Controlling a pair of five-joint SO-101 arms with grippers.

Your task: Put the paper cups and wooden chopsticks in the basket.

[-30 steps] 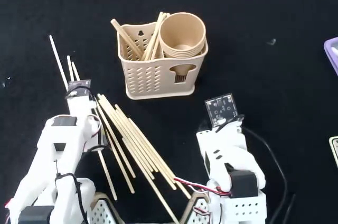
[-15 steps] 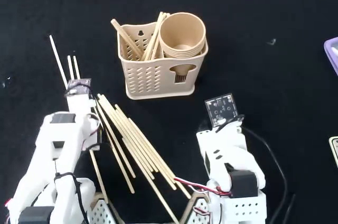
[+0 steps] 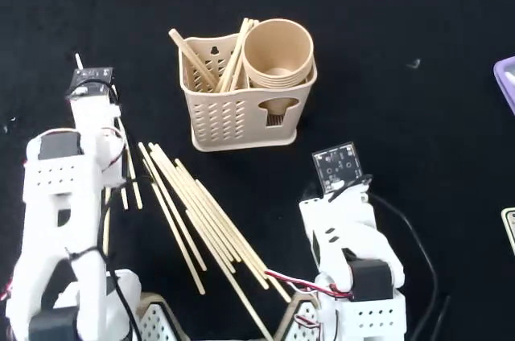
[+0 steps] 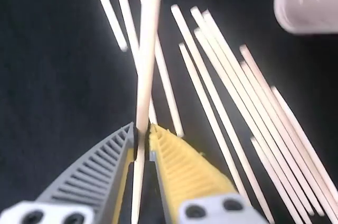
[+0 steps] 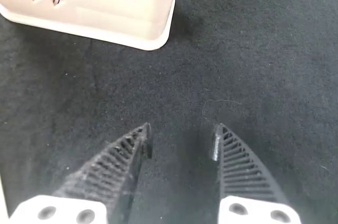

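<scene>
A beige perforated basket (image 3: 241, 120) stands at the table's middle back, holding stacked paper cups (image 3: 278, 51) and a few wooden chopsticks (image 3: 233, 55). Several loose chopsticks (image 3: 201, 212) lie fanned on the black table in front of it. At the left the left arm (image 3: 60, 164) stands raised. My left gripper (image 4: 141, 131) is shut on one chopstick (image 4: 148, 49), held above the loose chopsticks (image 4: 237, 102). My right gripper (image 5: 179, 139) is open over bare cloth, a short way in front of the basket (image 5: 105, 18), with nothing between its fingers.
A purple object (image 3: 507, 80) and a pale one (image 3: 509, 228) sit at the right edge. A black cable (image 3: 410, 228) trails beside the right arm (image 3: 346, 228). Three more chopsticks (image 3: 129, 176) lie by the left arm.
The left arm has risen and swung back and to the left with the chopstick in its gripper. The right arm has not moved.
</scene>
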